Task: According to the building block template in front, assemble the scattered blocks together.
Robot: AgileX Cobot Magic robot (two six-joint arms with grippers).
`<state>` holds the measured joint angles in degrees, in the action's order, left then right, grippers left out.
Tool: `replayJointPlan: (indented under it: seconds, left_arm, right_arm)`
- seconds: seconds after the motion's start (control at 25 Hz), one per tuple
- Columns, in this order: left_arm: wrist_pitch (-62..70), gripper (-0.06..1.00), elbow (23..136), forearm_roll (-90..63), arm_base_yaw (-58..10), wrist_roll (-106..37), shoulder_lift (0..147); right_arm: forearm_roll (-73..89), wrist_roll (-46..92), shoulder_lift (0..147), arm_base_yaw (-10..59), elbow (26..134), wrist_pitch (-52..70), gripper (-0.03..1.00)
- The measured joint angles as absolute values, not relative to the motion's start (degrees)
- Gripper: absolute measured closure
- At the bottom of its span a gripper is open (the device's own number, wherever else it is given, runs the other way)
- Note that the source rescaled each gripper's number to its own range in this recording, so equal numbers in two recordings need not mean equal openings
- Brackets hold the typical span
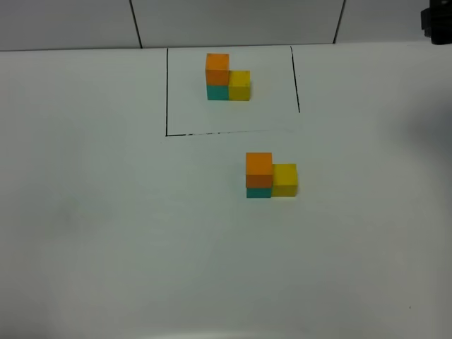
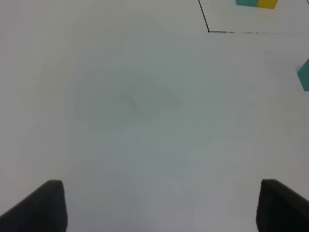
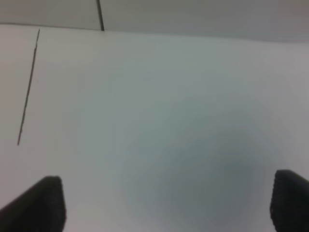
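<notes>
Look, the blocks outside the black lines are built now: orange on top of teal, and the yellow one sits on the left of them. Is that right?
Not quite. In the exterior high view the yellow cube sits on the right of the stack, touching it. The orange cube on the teal cube is right, and it matches the template.

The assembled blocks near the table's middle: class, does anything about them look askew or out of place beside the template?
Nothing stands out. The assembled blocks copy the template: orange over teal, yellow on the right, all flush and upright.

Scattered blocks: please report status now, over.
Both jaws open, empty. Scattered blocks stacked like the building block template: orange on teal, yellow beside. Nothing in the way.
</notes>
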<state>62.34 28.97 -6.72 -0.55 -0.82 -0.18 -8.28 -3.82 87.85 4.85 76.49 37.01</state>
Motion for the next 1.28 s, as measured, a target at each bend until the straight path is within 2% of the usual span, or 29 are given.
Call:
replayJointPlan:
  seconds: [0.32, 0.64, 1.28]
  left_arm:
    - [62.34, 0.15, 28.97, -6.72, -0.55, -0.82, -0.18]
    - [62.34, 0.15, 28.97, -6.72, -0.55, -0.82, -0.18]
    - [62.34, 0.15, 28.97, -6.72, -0.55, -0.82, -0.18]
  right_arm:
    - [-10.8, -6.25, 70.21, 4.32, 62.3, 36.12, 0.19]
    - [-8.1, -7.33, 49.1, -3.3, 48.96, 33.8, 0.19]
    - [-5.71, -5.3, 15.99, -5.14, 38.02, 47.67, 0.19]
